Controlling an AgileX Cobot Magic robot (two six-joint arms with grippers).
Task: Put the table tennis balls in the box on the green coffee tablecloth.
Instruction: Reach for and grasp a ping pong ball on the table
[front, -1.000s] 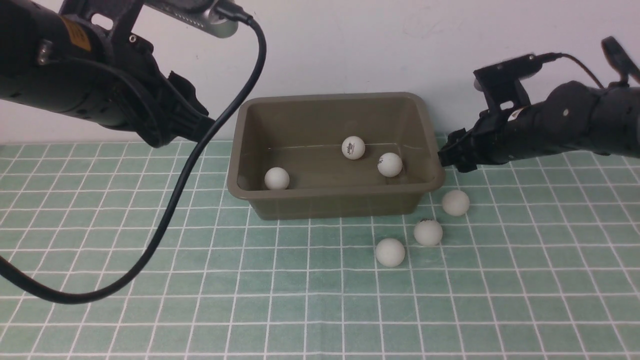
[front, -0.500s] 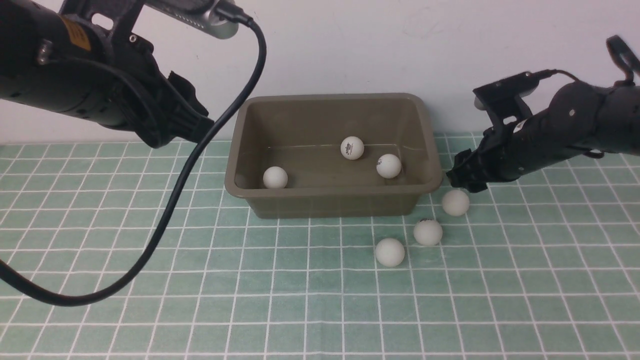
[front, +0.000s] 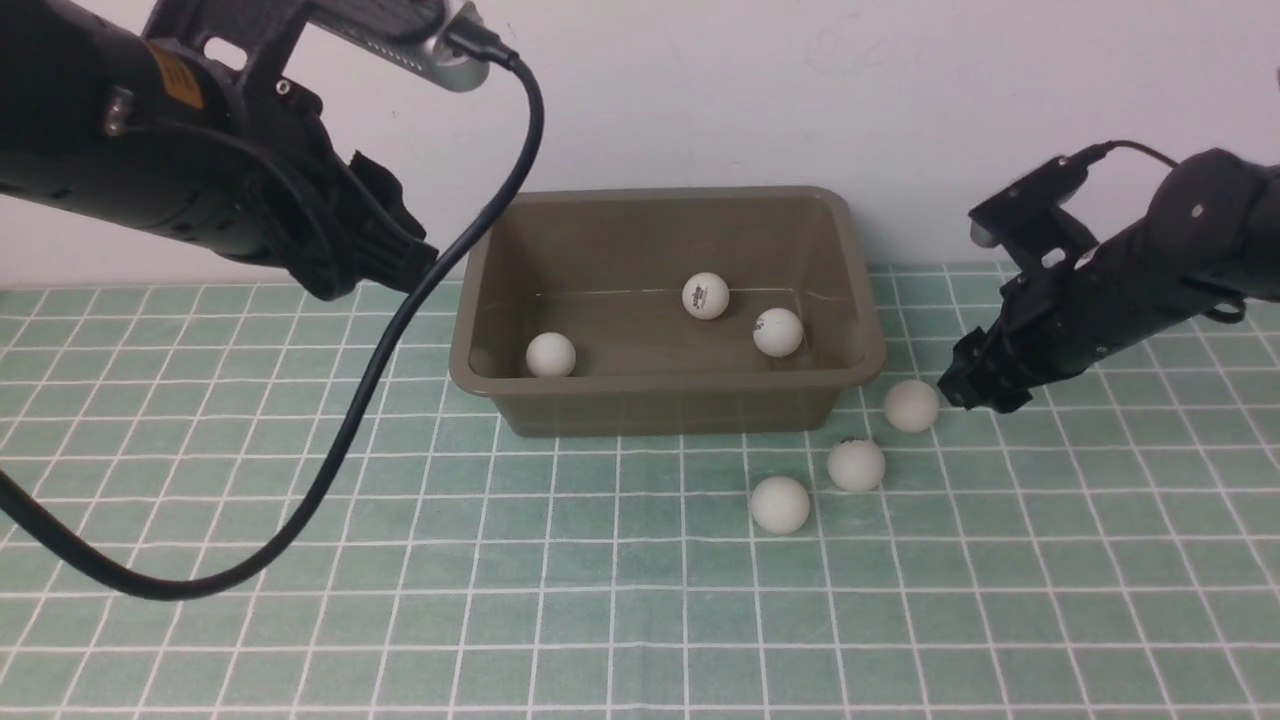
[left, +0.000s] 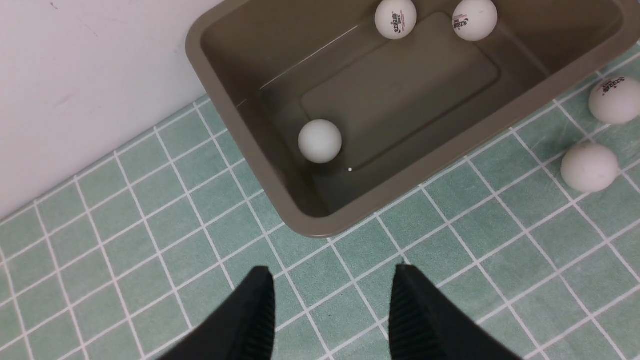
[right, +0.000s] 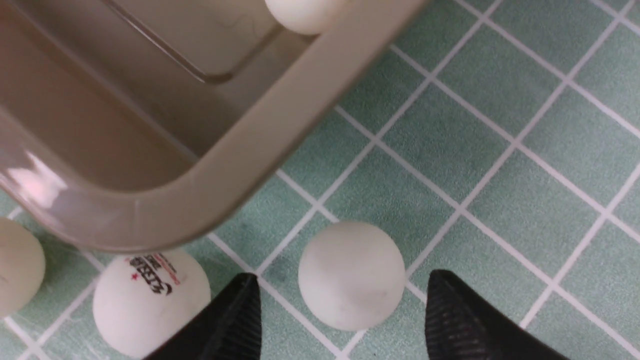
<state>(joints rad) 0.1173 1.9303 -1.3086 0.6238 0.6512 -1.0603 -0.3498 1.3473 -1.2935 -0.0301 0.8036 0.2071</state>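
1. A rectangular olive-brown plastic box (front: 660, 408) with a rolled rim stands at the back of a pale mint-green tablecloth (front: 600, 610) ruled in thin white squares, close to a white wall (front: 700, 90).
2. Three small matte white table tennis balls lie inside the box. A plain one (front: 551, 354) is at the left end by the front wall. Two carry dark logos: one (front: 705, 296) around the middle, and another (front: 778, 332) just right of it and nearer the front.
3. Three more balls lie on the cloth off the box's front right corner, in a slanting row. There is one farthest forward (front: 780, 504), a printed one in the middle (front: 856, 465), and the rightmost ball (front: 911, 405) just beside the corner, not touching it.
4. The right gripper (right: 344, 282) is low over the cloth at that rightmost ball.
5. Its two black ribbed fingers (right: 227, 320) stand apart with the ball still below their tips. A strip of cloth shows on either side, so neither pad touches it and nothing is clamped.
6. In the right wrist view, the printed ball lies just outside one finger, which partly hides it.
7. The left gripper (left: 333, 272) hangs above the cloth off the box's left front corner, its fingers spread with only checked cloth between them.
8. The closest ball to the left gripper is the plain one inside the box, well apart from the tips.
9. A thick black cable (front: 400, 320) loops from the left arm down across the cloth.
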